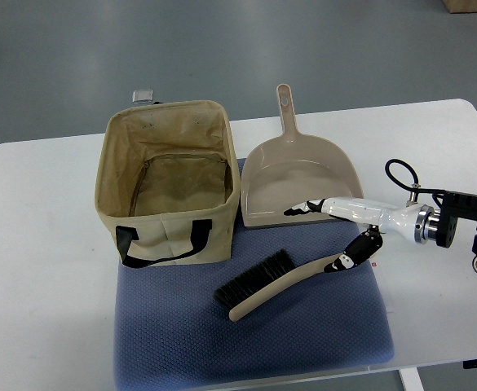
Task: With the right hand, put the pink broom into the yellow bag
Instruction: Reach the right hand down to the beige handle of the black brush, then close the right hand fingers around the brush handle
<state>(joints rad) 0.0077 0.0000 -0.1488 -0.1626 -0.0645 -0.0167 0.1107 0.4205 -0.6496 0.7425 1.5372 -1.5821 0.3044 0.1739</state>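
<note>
The wide white table (50, 244) carries everything, and a blue quilted fabric mat (303, 342) covers its near middle, probably to cushion the items and keep them from sliding. On the mat's far left part stands the yellowish-tan fabric bag with black strap handles (166, 183), upright, its mouth wide open and its inside bare, which leaves a clear drop from above. Just right of the bag lies a beige plastic dustpan (299, 183), flat, handle pointing far, its near lip well inside the mat's far edge.

Near of the dustpan, on the mat, lies the pinkish-beige hand broom with black bristles (258, 287). It lies slantwise: bristles toward the left and near the bag's front corner, handle rising toward the right. That slant puts the handle end straight in the path of the right arm, which comes in low from the right edge.

The right hand (348, 236) is stretched leftward with its white shell level. Its lower black-tipped fingers (360, 248) hover above the handle's right part, not yet touching it, while the upper finger points left above the dustpan's lip. The grip does not look closed: the broom lies flat, not lifted. I judge the hand is still reaching for the handle; lifting and carrying left to the bag remain.

The left arm is out of sight.
</note>
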